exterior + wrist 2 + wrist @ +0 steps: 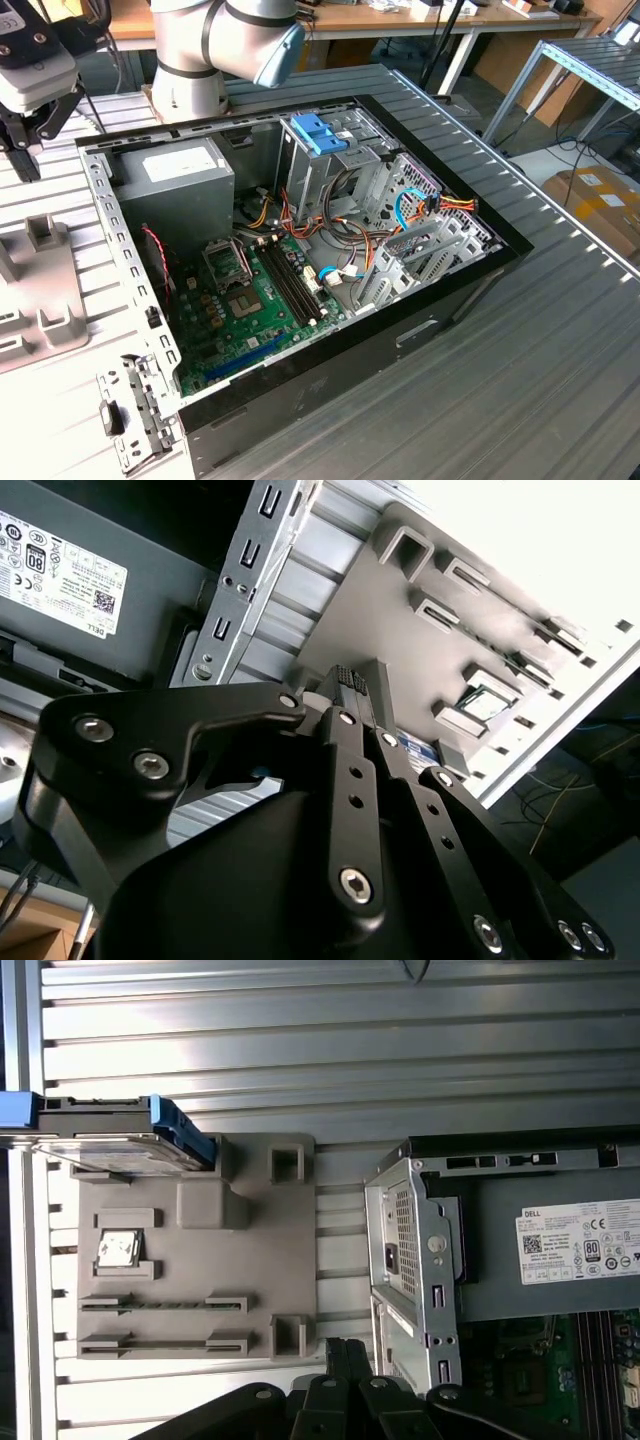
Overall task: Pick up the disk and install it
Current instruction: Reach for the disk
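On the grey fixture [200, 1260] beside the computer case [440, 1290] sits the disk [110, 1145], likely stiff, weighty, shock-sensitive; best gripped across its blue rails [180, 1130]. Claw [355, 677] hovers apart, seemingly clenched, empty.

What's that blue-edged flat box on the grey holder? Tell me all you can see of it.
The disk is a flat rectangular drive with a silvery labelled face, framed by light-blue plastic rails ending in a blue tab. It sits at one end of the grey holder plate, resting against its raised blocks. Nothing grips it.
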`<act>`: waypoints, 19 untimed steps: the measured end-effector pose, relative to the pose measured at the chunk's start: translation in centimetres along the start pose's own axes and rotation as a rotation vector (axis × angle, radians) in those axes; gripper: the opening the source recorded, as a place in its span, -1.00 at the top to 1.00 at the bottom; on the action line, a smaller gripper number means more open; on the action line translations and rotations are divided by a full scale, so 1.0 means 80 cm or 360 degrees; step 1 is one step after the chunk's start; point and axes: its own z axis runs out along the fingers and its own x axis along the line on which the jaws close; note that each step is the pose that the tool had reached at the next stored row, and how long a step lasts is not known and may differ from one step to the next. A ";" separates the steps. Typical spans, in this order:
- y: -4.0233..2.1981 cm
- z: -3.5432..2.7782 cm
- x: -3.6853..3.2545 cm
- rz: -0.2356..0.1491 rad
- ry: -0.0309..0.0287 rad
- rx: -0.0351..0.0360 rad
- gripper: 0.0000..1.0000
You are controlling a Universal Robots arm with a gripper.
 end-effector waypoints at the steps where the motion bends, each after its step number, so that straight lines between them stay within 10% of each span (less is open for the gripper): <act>1: -0.0001 0.0000 0.0009 0.0000 0.00000 0.0000 0.79; 19: -0.0018 0.0010 0.0234 0.0000 0.00000 0.0000 0.79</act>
